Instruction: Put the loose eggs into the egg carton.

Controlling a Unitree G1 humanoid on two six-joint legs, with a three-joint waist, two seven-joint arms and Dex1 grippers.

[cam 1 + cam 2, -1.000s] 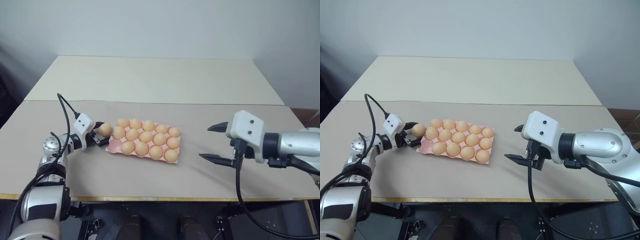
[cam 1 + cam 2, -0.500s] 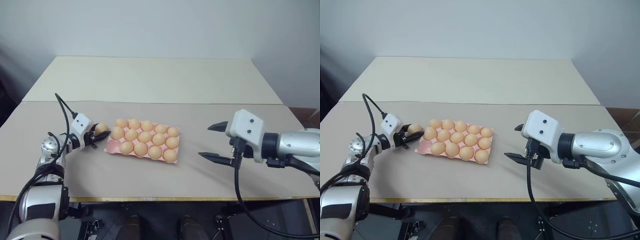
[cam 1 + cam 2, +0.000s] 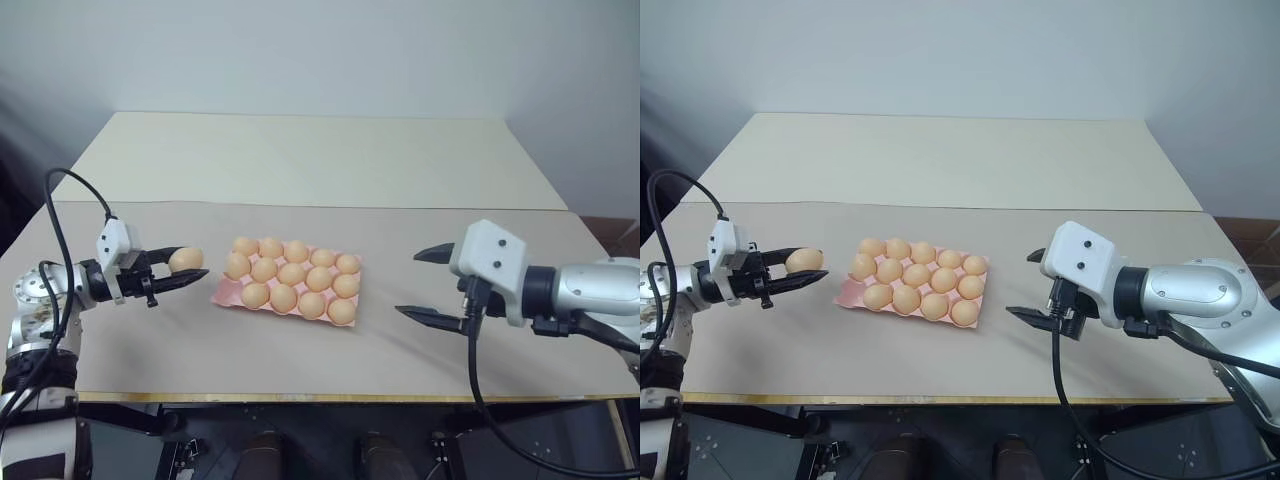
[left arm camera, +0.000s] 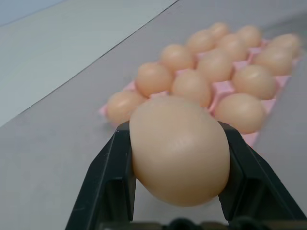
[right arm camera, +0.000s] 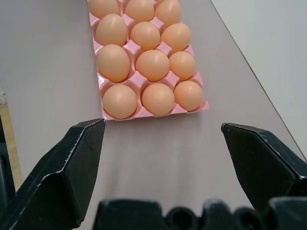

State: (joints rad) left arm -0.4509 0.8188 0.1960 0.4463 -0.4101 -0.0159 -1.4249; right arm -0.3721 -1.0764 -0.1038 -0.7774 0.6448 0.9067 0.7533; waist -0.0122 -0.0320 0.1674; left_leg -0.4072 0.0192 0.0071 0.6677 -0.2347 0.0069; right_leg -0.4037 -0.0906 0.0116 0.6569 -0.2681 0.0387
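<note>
The pink egg carton (image 3: 222, 293) lies flat in the middle of the table with several pale orange eggs (image 3: 290, 275) in its cups. A bare pink patch shows at its near left corner. My left gripper (image 3: 195, 266) hangs above the table to the left of the carton, apart from it, and is shut on one egg (image 3: 184, 260). In the left wrist view that egg (image 4: 178, 148) sits between both black fingers, with the carton (image 4: 225, 88) behind it. My right gripper (image 3: 410, 284) hovers to the right of the carton, open, nothing between its fingers; its wrist view looks down the carton (image 5: 204, 105).
The grey-beige table (image 3: 350, 360) has a near edge (image 3: 330, 398) close below both arms. A cream table (image 3: 300, 155) adjoins it at the back. A black cable (image 3: 60, 200) loops over my left arm.
My left gripper closed on the egg at the carton's left end, then drew back to the left and rose with it. The right arm has not moved.
</note>
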